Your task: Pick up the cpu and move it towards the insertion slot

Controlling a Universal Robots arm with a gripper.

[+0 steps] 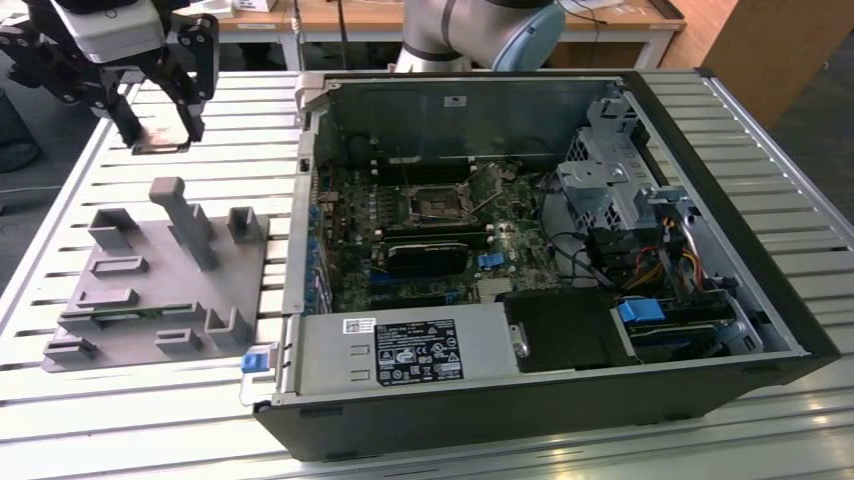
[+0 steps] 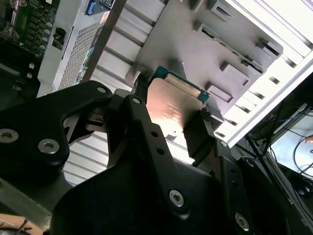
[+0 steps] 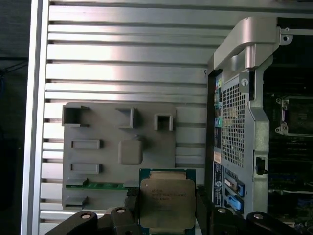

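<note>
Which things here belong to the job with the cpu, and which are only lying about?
Belonging to the job:
- cpu, held between the fingers of the gripper
- insertion slot in the computer case
- grey plastic fixture

Only lying about:
- slatted metal table
- power supply

Bright overhead light; glare on the slatted tabletop (image 1: 747, 130) in exterior view, blown-out far edge in second wrist view. Warm reflection on cpu (image 2: 178, 105). PC case (image 1: 534, 250) interior dim, soft focus.

Faint print on the cpu (image 3: 167, 203), white label (image 1: 415, 353) print, neither legible
</note>
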